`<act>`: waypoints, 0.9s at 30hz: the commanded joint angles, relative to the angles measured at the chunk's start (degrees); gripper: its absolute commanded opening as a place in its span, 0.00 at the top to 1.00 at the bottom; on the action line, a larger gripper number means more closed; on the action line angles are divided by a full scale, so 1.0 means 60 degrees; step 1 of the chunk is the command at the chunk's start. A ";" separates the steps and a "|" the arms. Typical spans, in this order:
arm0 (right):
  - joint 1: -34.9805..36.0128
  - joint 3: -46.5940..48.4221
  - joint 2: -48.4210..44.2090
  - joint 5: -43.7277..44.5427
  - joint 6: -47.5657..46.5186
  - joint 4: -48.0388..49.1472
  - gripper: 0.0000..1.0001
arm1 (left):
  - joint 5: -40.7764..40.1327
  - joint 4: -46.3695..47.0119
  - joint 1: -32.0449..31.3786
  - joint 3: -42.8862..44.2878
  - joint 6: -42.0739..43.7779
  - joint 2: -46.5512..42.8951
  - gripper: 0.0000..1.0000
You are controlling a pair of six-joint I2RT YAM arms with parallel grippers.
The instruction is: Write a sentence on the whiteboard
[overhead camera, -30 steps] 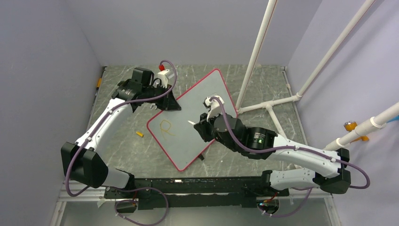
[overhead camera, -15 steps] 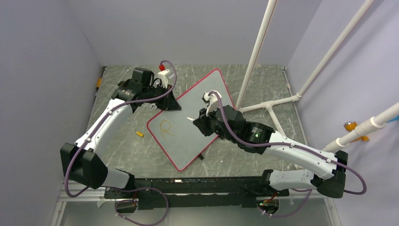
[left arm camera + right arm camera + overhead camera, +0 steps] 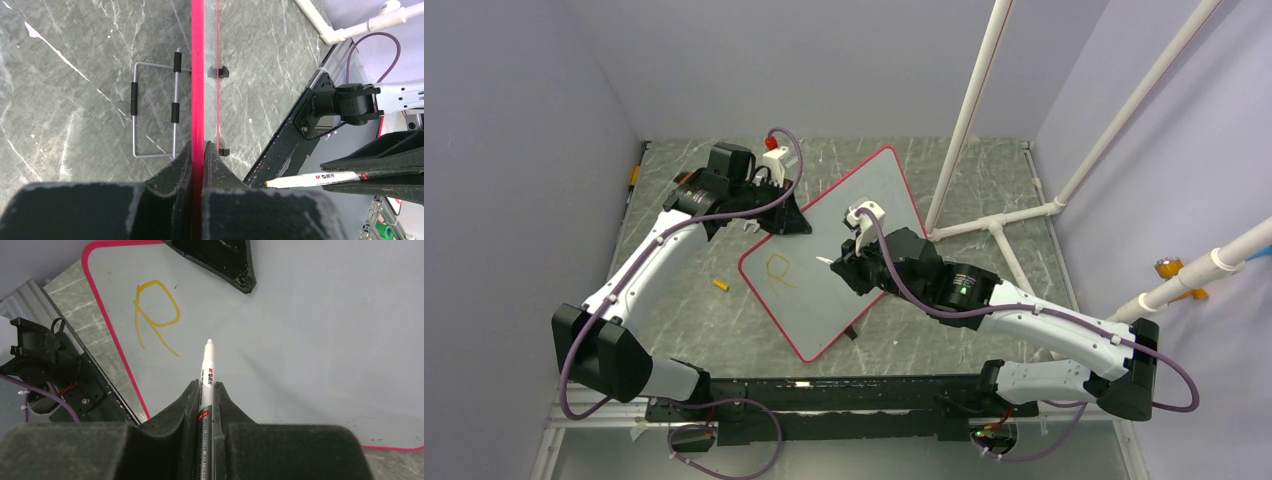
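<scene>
The whiteboard [image 3: 824, 300] lies slanted across the table, pale grey with a red-pink rim. Of the sentence, only an orange-yellow "R" [image 3: 776, 272] stands near its left corner, also in the right wrist view [image 3: 155, 315]. My left gripper [image 3: 789, 222] is shut on the board's far-left rim; the rim [image 3: 198, 75] runs edge-on between the jaws [image 3: 198, 147]. My right gripper [image 3: 207, 384] is shut on a white marker [image 3: 208, 365], tip forward, pointing at the board just right of the "R". I cannot tell whether the tip touches.
A small yellow cap [image 3: 720, 285] lies on the table left of the board. A wire stand [image 3: 150, 105] and black clips [image 3: 218, 72] show under the board's edge. White pipes [image 3: 994, 225] rise at the right. Walls close in on the left and at the back.
The right gripper, with the marker, has shifted a little left over the board. The "R" looks the same. The left gripper keeps its hold on the rim.
</scene>
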 commanded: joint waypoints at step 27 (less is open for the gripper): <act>0.0072 0.0181 0.0421 -0.0041 -0.0131 0.0845 1.00 | -0.1894 0.0694 -0.0003 0.0283 0.0917 0.0157 1.00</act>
